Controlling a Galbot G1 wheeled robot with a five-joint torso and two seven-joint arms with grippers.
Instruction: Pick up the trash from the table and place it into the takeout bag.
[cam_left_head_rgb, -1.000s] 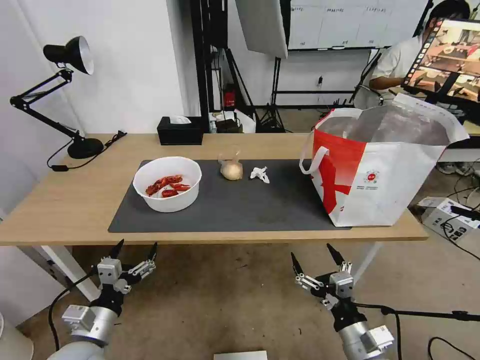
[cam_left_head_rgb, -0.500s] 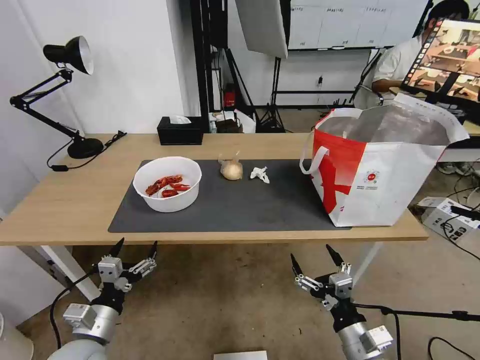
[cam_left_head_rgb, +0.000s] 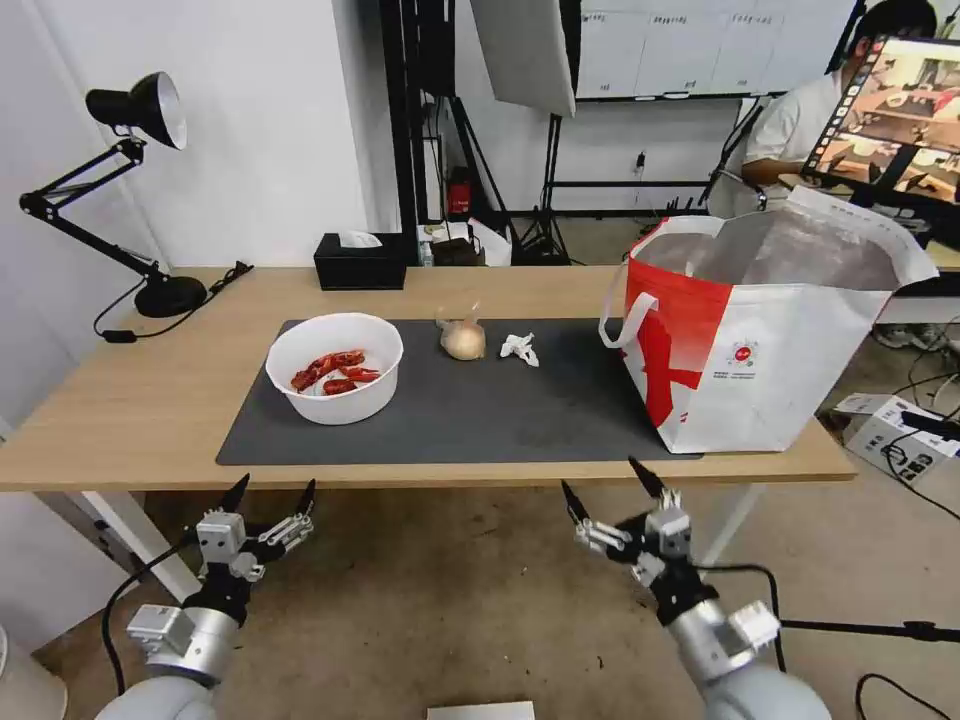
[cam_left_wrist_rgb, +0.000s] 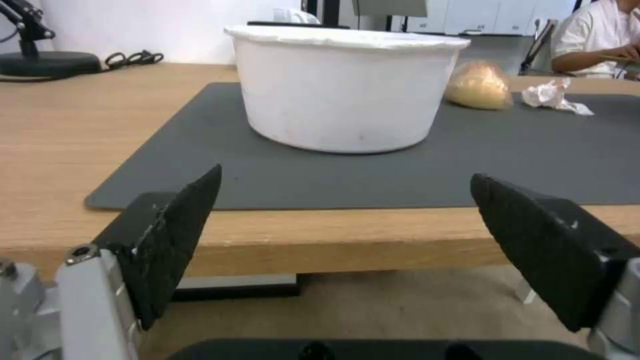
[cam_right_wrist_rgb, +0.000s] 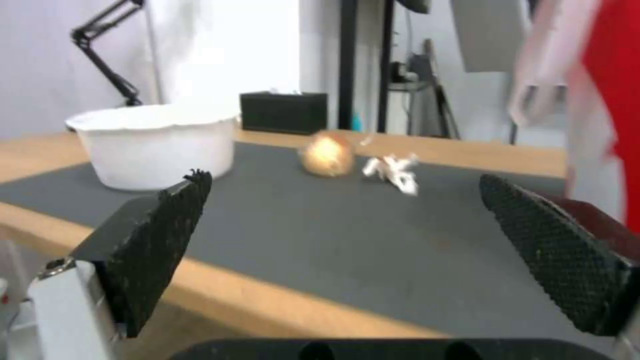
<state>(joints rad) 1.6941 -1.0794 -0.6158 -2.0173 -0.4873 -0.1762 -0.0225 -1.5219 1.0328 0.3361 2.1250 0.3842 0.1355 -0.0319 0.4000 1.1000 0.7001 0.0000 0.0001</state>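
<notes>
Trash: white bowl (cam_left_head_rgb: 335, 368) with red crayfish shells (cam_left_head_rgb: 333, 371), left part of the dark grey mat (cam_left_head_rgb: 470, 415); small knotted bag (cam_left_head_rgb: 462, 338) at mat's far middle; crumpled tissue (cam_left_head_rgb: 519, 348) just right of the bag, apart from it.
Table: light wood (cam_left_head_rgb: 130, 400), mat lying along its middle.
Takeout bag: white-and-red tote (cam_left_head_rgb: 765, 330), upright at table's right end, mouth open, foil lining showing, one loop handle (cam_left_head_rgb: 625, 318) hanging on its left face.
Left gripper: (cam_left_head_rgb: 271, 492) below the near table edge, left side, fingers spread wide, holding nothing; faces the bowl in the left wrist view.
Right gripper: (cam_left_head_rgb: 608, 483) below the near edge, right of centre, fingers spread wide, empty.
Far edge: black tissue box (cam_left_head_rgb: 360, 260); desk lamp (cam_left_head_rgb: 110, 190) at far left.
</notes>
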